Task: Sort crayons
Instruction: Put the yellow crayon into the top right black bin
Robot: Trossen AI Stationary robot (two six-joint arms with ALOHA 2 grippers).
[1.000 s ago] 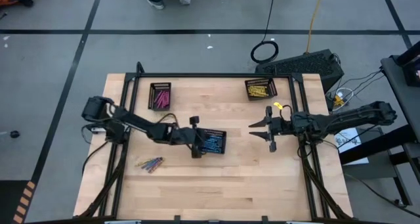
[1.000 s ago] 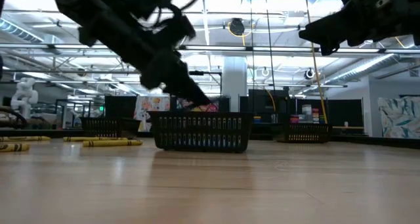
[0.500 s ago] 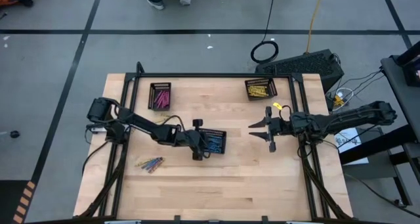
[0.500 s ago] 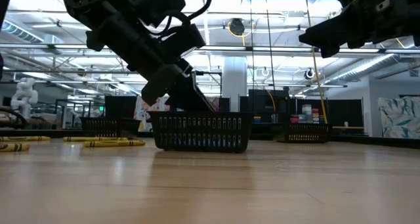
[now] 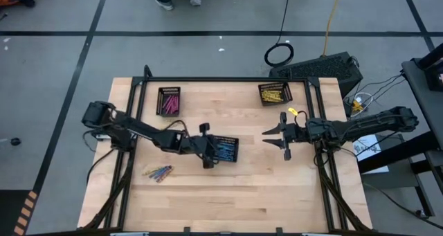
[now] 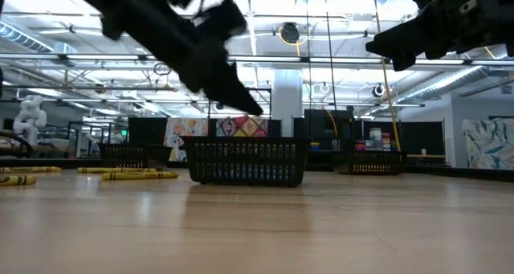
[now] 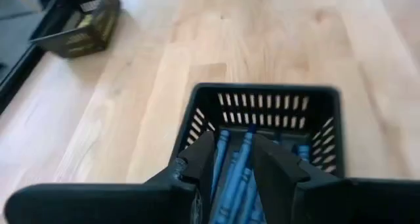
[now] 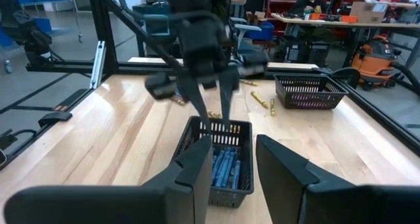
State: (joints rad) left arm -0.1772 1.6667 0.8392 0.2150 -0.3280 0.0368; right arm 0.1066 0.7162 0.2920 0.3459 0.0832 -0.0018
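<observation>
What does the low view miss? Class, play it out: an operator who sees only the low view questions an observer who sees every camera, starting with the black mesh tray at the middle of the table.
Operator: What is inside the middle tray? Its wall blocks me.
Observer: The rectangular black mesh tray holds thin blue crayons, lying side by side.
Operator: Is the arm over it holding one?
Observer: No. The left gripper is above the tray with its jaws apart, and as far as I can see they grip nothing.
Operator: What is in the two trays behind?
Observer: From above, the far-left tray holds pink crayons, and the far-right tray holds yellow crayons.
</observation>
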